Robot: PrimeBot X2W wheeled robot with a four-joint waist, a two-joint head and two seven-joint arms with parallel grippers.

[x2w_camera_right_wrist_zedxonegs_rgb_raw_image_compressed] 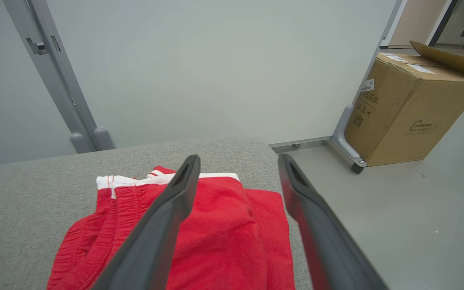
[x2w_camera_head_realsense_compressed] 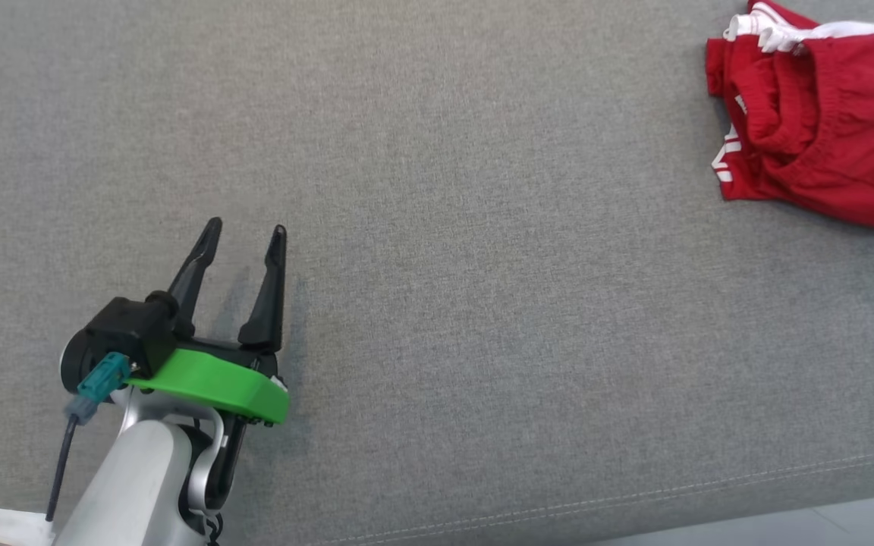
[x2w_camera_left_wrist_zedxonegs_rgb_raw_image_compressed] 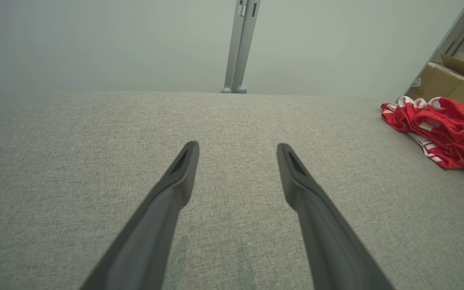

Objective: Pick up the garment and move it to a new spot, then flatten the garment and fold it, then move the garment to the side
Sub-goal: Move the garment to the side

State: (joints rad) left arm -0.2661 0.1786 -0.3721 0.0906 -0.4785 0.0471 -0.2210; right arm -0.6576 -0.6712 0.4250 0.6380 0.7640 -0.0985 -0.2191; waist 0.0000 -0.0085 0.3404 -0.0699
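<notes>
Well, the writing I can find sits on the cardboard box [x2w_camera_right_wrist_zedxonegs_rgb_raw_image_compressed: 413, 108] standing on the floor [x2w_camera_right_wrist_zedxonegs_rgb_raw_image_compressed: 417, 225] past the counter's end: a printed mark with a big C and small letters I cannot read, a code square and a white shipping label on the side, all too fine to make out. The red shorts [x2w_camera_head_realsense_compressed: 824, 129] carry white trim and white marks along one edge, unreadable to me. They lie bunched, elastic waistband up, at the far right of the grey fabric-covered counter [x2w_camera_head_realsense_compressed: 437, 265], partly cut off by the head view's right and top edges. My right gripper [x2w_camera_right_wrist_zedxonegs_rgb_raw_image_compressed: 239, 158] hangs over them with its fingers spread apart and nothing between them; one finger crosses in front of the red cloth, and I cannot tell whether it touches. My left gripper [x2w_camera_head_realsense_compressed: 246, 227], on its green wrist bracket [x2w_camera_head_realsense_compressed: 217, 383], is well apart from the shorts at the lower left, fingers likewise spread above bare fabric. Behind the counter stands a pale partition with grey metal posts [x2w_camera_right_wrist_zedxonegs_rgb_raw_image_compressed: 54, 80]. The open flap of the box is clipped by the edge of the left wrist view.
</notes>
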